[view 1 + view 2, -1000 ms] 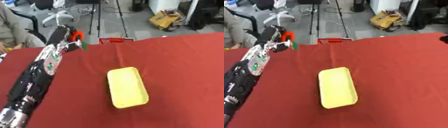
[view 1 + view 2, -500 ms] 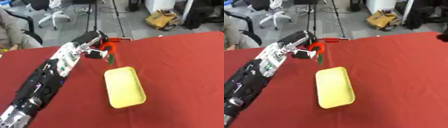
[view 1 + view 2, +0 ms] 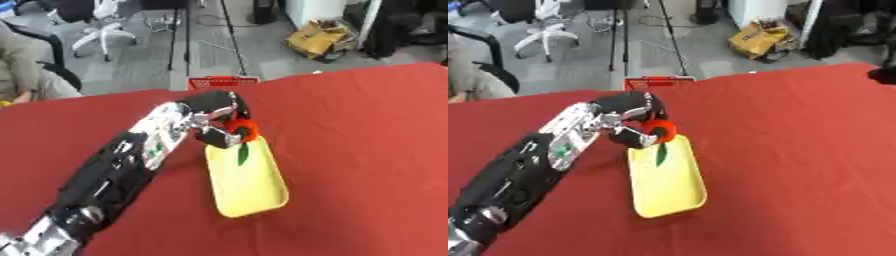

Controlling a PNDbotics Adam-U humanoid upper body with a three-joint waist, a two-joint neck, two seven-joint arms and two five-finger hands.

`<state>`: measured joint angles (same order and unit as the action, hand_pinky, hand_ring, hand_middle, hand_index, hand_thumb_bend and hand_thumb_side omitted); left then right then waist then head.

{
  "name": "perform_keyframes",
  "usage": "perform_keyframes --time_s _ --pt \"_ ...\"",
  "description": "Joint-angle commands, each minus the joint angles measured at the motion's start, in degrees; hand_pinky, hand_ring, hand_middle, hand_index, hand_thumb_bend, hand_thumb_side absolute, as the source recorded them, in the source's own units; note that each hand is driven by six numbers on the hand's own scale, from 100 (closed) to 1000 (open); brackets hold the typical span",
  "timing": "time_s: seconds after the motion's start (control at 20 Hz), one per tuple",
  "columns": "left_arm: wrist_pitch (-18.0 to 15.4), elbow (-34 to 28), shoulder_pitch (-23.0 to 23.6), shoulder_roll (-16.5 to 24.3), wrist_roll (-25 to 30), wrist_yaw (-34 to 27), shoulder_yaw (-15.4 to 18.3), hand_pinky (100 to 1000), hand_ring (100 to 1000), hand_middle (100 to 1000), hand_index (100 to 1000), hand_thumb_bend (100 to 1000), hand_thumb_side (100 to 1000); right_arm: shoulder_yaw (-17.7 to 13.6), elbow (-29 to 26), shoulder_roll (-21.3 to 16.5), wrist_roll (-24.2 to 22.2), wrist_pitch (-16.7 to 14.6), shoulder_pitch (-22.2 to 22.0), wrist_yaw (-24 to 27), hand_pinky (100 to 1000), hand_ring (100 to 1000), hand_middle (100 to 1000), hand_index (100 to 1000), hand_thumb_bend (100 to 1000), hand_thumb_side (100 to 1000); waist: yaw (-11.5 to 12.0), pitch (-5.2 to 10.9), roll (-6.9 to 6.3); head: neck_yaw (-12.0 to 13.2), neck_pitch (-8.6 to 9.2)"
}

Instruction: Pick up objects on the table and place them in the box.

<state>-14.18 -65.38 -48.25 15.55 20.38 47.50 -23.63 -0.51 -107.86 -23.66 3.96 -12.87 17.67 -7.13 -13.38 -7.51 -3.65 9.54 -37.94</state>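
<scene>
Left hand (image 3: 216, 122) gripping orange object (image 3: 241, 131), over yellow box (image 3: 247, 187)

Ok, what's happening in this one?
The robot's left hand is curled round a small orange-red object with a green part and holds it over the far end of the yellow box on the red table. The object has not yet been let go. The right hand is out of view.

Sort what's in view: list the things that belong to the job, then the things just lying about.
Job:
left hand, curled round the object
orange-red object with a green part, held over the box's far end
yellow box on the red table

Lying about:
small red basket at the table's far edge
office chair on the floor
yellow bag on the floor
</scene>
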Motion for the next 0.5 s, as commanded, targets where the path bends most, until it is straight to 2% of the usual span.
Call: perform_keyframes --time_s 0.05,0.1,0.15,0.2,0.25,0.3,0.35,0.4,0.5 --pt "-1.83 0.08 -0.24 0.07 -0.23 2.53 -0.57 534 497 531 666 103 203 -0.26 -0.63 -0.62 0.02 -0.05 0.85 0.47 750 697 845 946 440 911 -0.05 0.48 0.43 -0.23 0.56" --pt "-2.34 0.3 -0.01 0.05 -0.25 3.16 -0.67 553 512 545 680 240 257 -0.26 -0.63 -0.61 0.02 -0.05 0.86 0.47 750 697 845 946 440 911 -0.04 0.49 0.42 -0.28 0.57" --pt "-2.91 0.55 0.23 0.09 -0.2 3.83 -0.81 553 512 545 680 240 257 -0.25 -0.63 -0.58 0.02 -0.05 0.88 0.47 750 697 845 946 440 911 -0.03 0.49 0.41 -0.35 0.61" --pt "-3.43 0.72 0.38 0.12 -0.18 4.44 -0.87 569 524 558 692 372 317 -0.25 -0.63 -0.57 0.01 -0.05 0.9 0.46 750 697 845 946 440 911 -0.02 0.49 0.4 -0.4 0.64" --pt "-3.93 0.81 0.49 0.17 -0.16 5.06 -0.9 569 524 558 692 372 317 -0.24 -0.62 -0.57 0.0 -0.05 0.91 0.45 750 697 845 946 440 911 -0.01 0.49 0.41 -0.45 0.67" --pt "-4.41 0.74 0.58 0.33 -0.16 5.91 -0.9 668 605 643 763 697 514 -0.25 -0.62 -0.58 0.0 -0.05 0.89 0.44 750 696 845 946 440 913 0.03 0.48 0.42 -0.48 0.68" --pt "-4.85 0.38 0.73 0.57 -0.21 7.3 -0.78 668 605 643 763 697 514 -0.26 -0.62 -0.58 0.01 -0.05 0.88 0.43 750 696 845 946 440 913 0.07 0.46 0.45 -0.48 0.7" --pt "-5.16 0.03 0.9 0.69 -0.43 8.56 -0.52 721 646 685 806 877 610 -0.27 -0.61 -0.57 0.03 -0.05 0.88 0.42 750 696 845 946 432 921 0.11 0.45 0.47 -0.49 0.71" --pt "-5.15 -1.38 1.34 1.03 -2.1 11.28 0.58 780 702 734 838 1000 700 -0.32 -0.62 -0.56 0.16 -0.06 0.87 0.45 750 696 845 946 420 930 0.21 0.4 0.53 -0.54 0.81"
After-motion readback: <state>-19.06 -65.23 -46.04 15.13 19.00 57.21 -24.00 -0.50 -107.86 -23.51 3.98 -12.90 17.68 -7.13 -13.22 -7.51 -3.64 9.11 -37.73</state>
